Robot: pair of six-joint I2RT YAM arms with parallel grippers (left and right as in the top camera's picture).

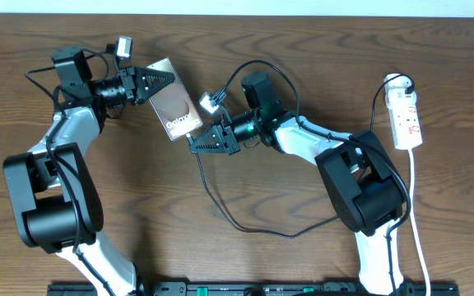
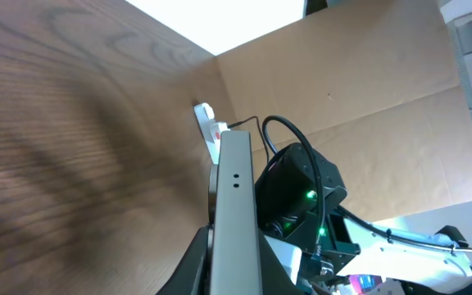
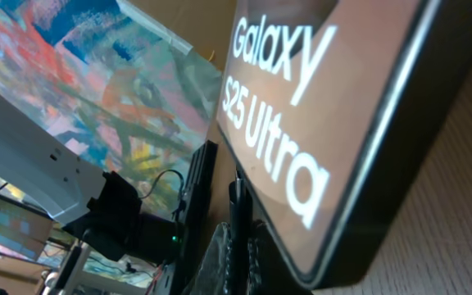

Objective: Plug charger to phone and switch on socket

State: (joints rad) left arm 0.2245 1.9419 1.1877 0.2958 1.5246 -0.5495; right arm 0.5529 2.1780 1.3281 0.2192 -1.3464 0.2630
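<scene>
Table is showing open wood mid and front. Socket is lying by the right edge, well apart. Left gripper is clamping the phone at its top end. Right gripper is pinching the charger tip just beside the phone's lower edge.

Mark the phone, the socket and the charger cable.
phone point(image 1: 178, 107): overhead view, middle of its face.
socket point(image 1: 407, 123): overhead view, middle of the white strip.
charger point(image 1: 263, 233): overhead view, bottom of the cable loop.
</scene>
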